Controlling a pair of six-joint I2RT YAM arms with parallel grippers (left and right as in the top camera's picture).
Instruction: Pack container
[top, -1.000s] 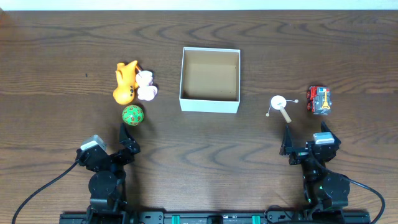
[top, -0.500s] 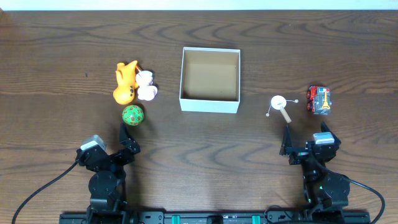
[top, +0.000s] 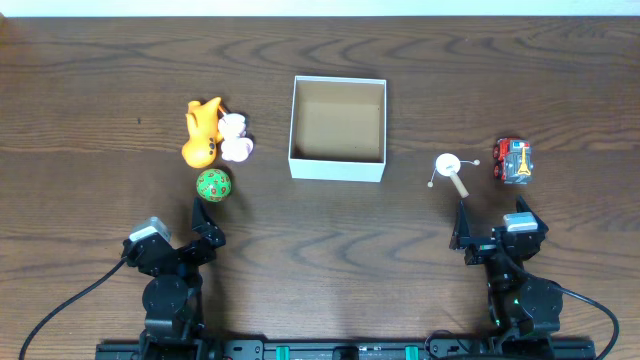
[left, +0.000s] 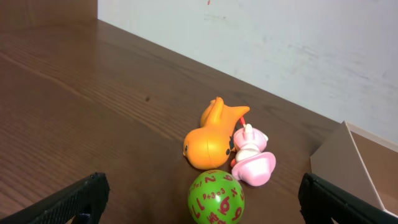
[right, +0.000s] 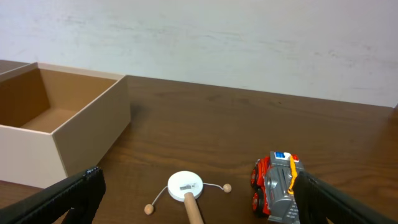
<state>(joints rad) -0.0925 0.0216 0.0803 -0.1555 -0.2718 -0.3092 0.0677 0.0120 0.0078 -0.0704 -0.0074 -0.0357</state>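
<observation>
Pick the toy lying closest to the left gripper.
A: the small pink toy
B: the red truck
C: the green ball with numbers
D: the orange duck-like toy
C: in the overhead view the green ball sits just ahead of the left gripper, while the orange toy and the pink toy lie farther back.

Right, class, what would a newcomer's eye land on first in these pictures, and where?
The open white-walled container sits empty in the middle. On its left huddle three bright toys: an orange duck, a pink-and-white figure and a green numbered ball. On its right lie a red toy truck and a small white rattle drum.
</observation>
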